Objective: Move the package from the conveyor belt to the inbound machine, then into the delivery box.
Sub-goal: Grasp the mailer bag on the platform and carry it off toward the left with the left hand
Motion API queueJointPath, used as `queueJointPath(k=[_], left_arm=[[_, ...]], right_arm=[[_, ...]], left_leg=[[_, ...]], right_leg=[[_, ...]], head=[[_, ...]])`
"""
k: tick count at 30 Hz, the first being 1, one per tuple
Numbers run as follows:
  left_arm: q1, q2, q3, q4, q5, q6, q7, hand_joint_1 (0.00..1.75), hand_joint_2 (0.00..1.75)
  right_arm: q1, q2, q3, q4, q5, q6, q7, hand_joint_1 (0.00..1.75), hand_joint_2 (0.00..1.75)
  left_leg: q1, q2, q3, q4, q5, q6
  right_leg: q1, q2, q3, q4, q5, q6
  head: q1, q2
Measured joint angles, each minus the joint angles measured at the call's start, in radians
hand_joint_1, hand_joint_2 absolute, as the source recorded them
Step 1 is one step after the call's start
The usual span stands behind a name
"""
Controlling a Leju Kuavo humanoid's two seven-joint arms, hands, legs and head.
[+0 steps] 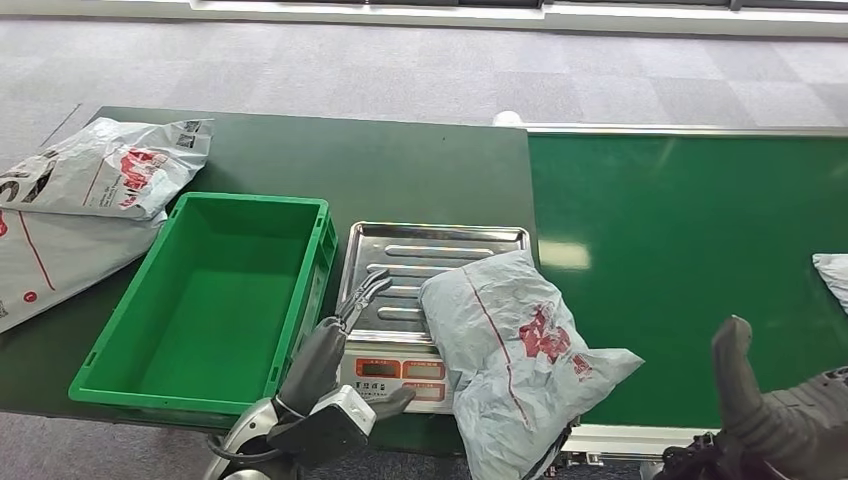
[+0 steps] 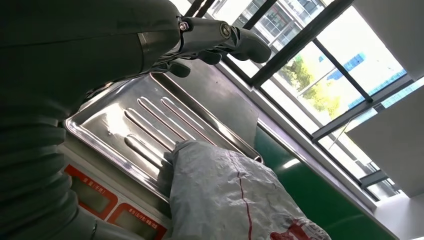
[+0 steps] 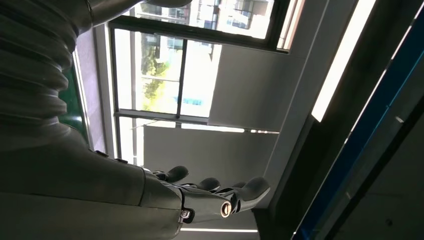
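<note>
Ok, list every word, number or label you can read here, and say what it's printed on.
Nothing can be read for certain.
Package on the scale: red printed marking, too blurred to read.
Scale front panel: orange display windows with small characters, too small to read.
Bags on the table, left: red and black print, partly cut off and blurred, unreadable.
Green crate: no text seen.

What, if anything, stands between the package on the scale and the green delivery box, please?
Nothing visible blocks it. The package lies on the scale tray; the green box stands open alongside, with only the left hand hovering between them.
</note>
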Motion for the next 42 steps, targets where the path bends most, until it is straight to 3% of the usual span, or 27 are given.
queueJointPath(k=[5,15,23,36,42], left_arm=[[-0.085,-0.024,-0.051,0.107,-0.053,0.008,0.079,0.0,1.75],[-0.261,-0.138,-0.145,0.358,-0.097,0.095,0.161,0.0,1.75],[-0.306,-0.163,-0.174,0.449,-0.109,0.126,0.196,0.0,1.75],[-0.391,-0.223,-0.229,0.766,-0.269,0.204,0.285,0.0,1.75],[-0.408,-0.24,-0.234,0.841,-0.278,0.214,0.287,0.0,1.75]], right_arm=[[0.036,0.04,-0.032,-0.027,-0.056,0.0,-0.001,0.0,1.75],[0.078,0.081,-0.059,-0.02,-0.141,0.001,-0.001,0.0,1.75],[0.08,0.081,-0.058,-0.01,-0.165,0.001,-0.001,0.0,1.75],[0.028,0.098,0.001,0.021,-0.177,0.002,-0.001,0.0,1.75],[0.018,0.105,0.011,0.029,-0.177,0.002,-0.001,0.0,1.75]], left_leg=[[0.0,-0.001,0.0,0.0,0.0,0.0],[-0.001,0.0,0.0,0.0,0.0,0.0],[-0.001,0.0,0.0,0.0,0.0,0.0],[-0.001,0.0,0.0,0.0,0.001,0.0],[-0.001,0.0,0.0,0.0,0.001,0.0]], right_leg=[[0.0,-0.001,0.0,0.0,0.0,0.0],[-0.001,0.0,0.0,0.0,0.002,0.001],[-0.001,0.0,0.0,0.0,0.001,0.001],[-0.001,0.0,0.0,0.0,0.002,0.001],[-0.001,0.0,0.0,0.001,0.001,0.001]], head=[[0.0,0.0],[0.0,0.0],[0.0,0.0],[0.0,0.0],[0.0,0.0]])
